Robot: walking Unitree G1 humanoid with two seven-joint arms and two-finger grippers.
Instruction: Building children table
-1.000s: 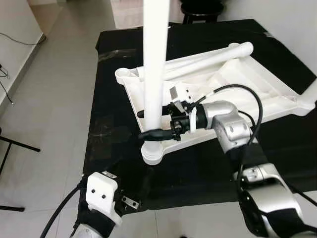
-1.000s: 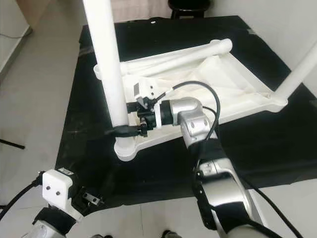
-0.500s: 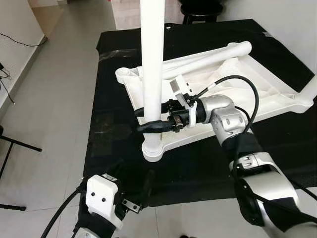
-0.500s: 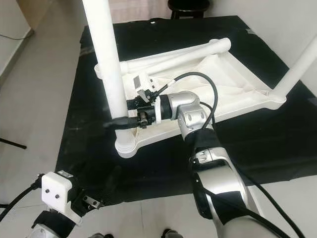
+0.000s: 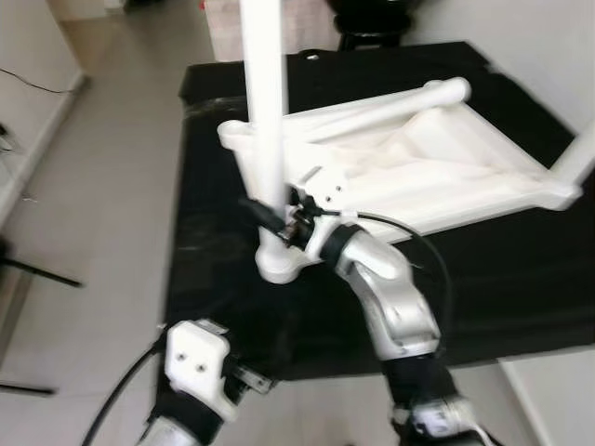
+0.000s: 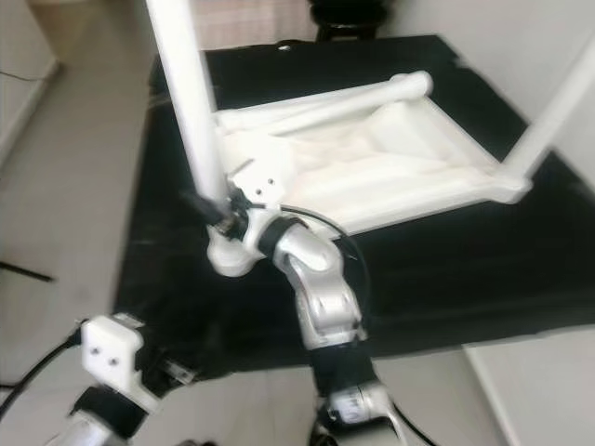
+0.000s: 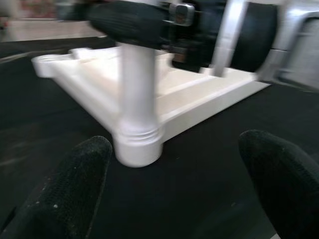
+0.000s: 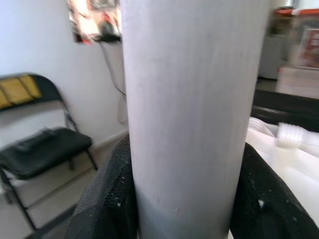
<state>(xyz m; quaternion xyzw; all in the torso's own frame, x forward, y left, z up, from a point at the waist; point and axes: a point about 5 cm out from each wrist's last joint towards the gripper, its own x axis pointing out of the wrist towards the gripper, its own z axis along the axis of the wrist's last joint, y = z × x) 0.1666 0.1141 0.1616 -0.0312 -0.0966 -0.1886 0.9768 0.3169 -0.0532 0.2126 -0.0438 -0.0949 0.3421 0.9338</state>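
Inverted tabletop on the black worktop, sockets up; the right pincer clamps the upright leg in its near-corner socket, apparently to seat it, while the left pincer waits wide open nearby.

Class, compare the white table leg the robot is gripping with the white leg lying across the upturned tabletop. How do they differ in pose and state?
The gripped leg stands upright in a corner socket of the tabletop; the loose leg lies flat across it.
The right gripper clamps the gripped leg between its fingers; nothing holds the loose leg.
Both are plain white tubes.
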